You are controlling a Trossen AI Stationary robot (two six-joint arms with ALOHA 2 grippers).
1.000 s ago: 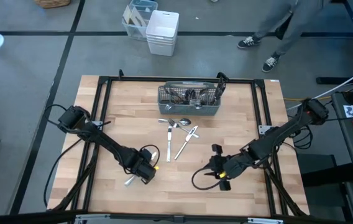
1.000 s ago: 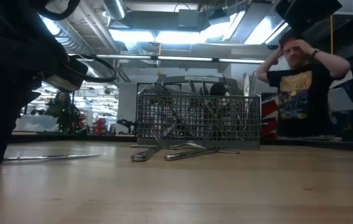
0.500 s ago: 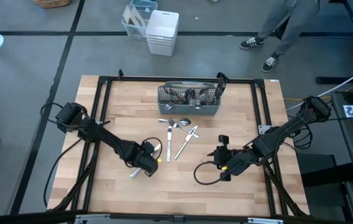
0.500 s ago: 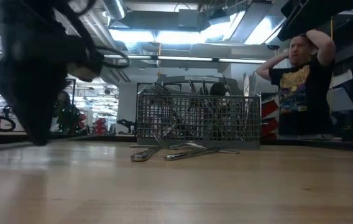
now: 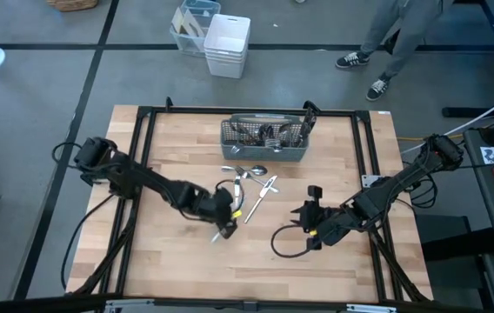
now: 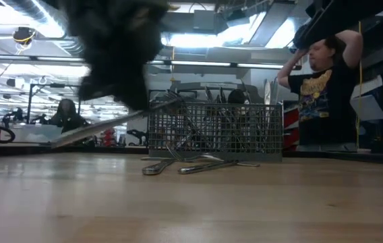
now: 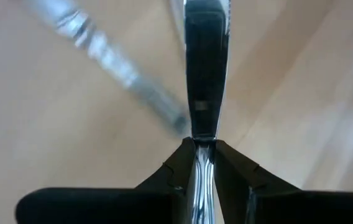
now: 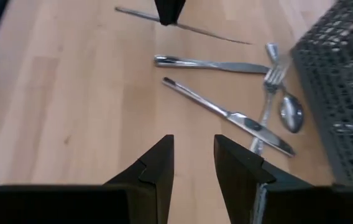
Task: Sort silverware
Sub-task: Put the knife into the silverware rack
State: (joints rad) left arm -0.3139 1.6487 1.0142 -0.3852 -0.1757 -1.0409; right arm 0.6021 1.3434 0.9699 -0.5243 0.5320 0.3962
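My left gripper (image 5: pixel 222 211) is shut on one slim silver piece (image 5: pixel 217 233) over the table's middle, just left of the loose silverware. In the low view the piece (image 6: pixel 100 127) slants above the wood. Several more pieces lie flat in front of the caddy: two knives (image 8: pixel 209 63) (image 8: pixel 229 113), a fork (image 8: pixel 270 79) and a spoon (image 8: pixel 290 113). The grey mesh caddy (image 5: pixel 263 139) stands at the far middle with silverware upright in it. My right gripper (image 8: pixel 192 155) is open, well above bare wood right of the pile (image 5: pixel 254 184). My left gripper pinches the silver piece's shaft (image 7: pixel 202 134) between its two fingers, somewhat off its middle. The fingers (image 8: pixel 168 11) come from above, pointing down, across the piece. The piece is lifted clear of the table and tilted, one end (image 6: pixel 60 141) lower than the other.
A black frame (image 5: pixel 146 130) runs round the table. A person (image 6: pixel 326 88) stands beyond the far right edge, hands at the head. White bins (image 5: pixel 227 43) stand on the floor beyond the far edge. Bare wood (image 5: pixel 256 265) spreads along the near side.
My left gripper has moved from the near left part of the table toward the right and far edges, toward the pile. The silver piece lay flat on the wood a second ago; it is now lifted clear and tilted. My right gripper has shifted toward the far edge.
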